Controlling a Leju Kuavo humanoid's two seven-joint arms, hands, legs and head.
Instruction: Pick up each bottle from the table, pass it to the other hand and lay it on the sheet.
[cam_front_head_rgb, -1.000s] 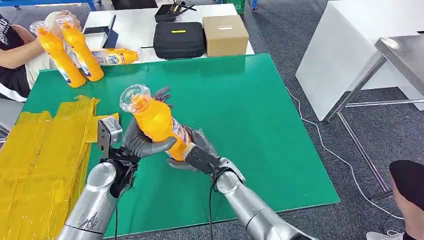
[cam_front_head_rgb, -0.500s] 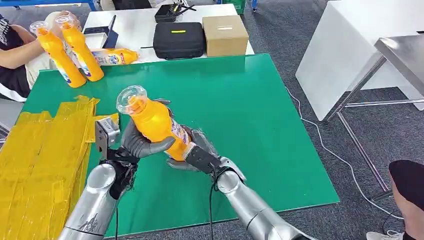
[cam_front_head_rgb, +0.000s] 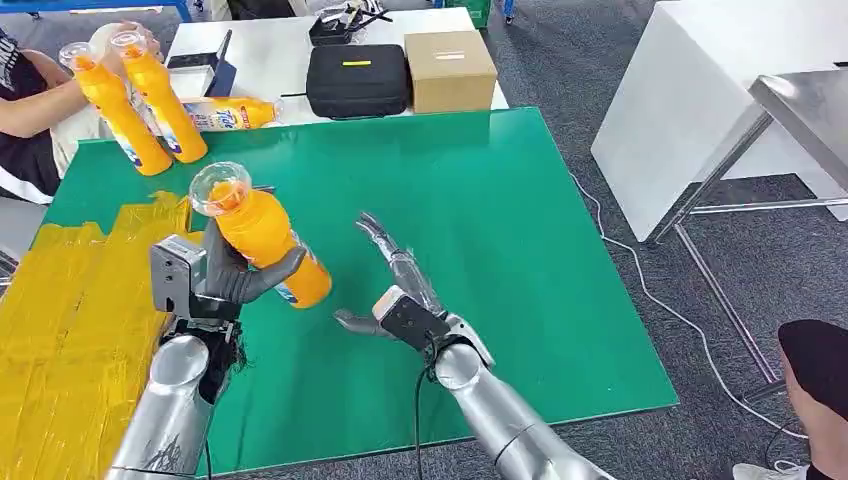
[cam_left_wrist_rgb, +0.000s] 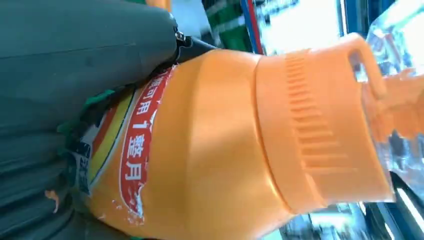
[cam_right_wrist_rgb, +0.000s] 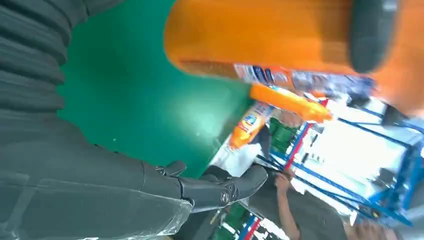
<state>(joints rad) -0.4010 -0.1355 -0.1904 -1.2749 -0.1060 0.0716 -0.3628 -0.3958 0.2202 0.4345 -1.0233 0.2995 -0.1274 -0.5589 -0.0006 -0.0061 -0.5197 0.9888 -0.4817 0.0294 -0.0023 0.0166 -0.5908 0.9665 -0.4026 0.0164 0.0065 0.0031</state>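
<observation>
The left hand (cam_front_head_rgb: 225, 275) grips an orange bottle (cam_front_head_rgb: 262, 245) around its body, holding it tilted above the green desk (cam_front_head_rgb: 520, 220), clear cap end up and away from the robot. The yellow sheet (cam_front_head_rgb: 80, 310) lies just to the outer side of this hand. The right hand (cam_front_head_rgb: 395, 290) is spread and holds nothing, just beside the bottle's base but apart from it. Well beyond the left hand, a person (cam_front_head_rgb: 30, 120) holds two more bottles (cam_front_head_rgb: 140, 100) upright at the desk's far corner, and a third bottle (cam_front_head_rgb: 225, 113) lies on its side past them.
</observation>
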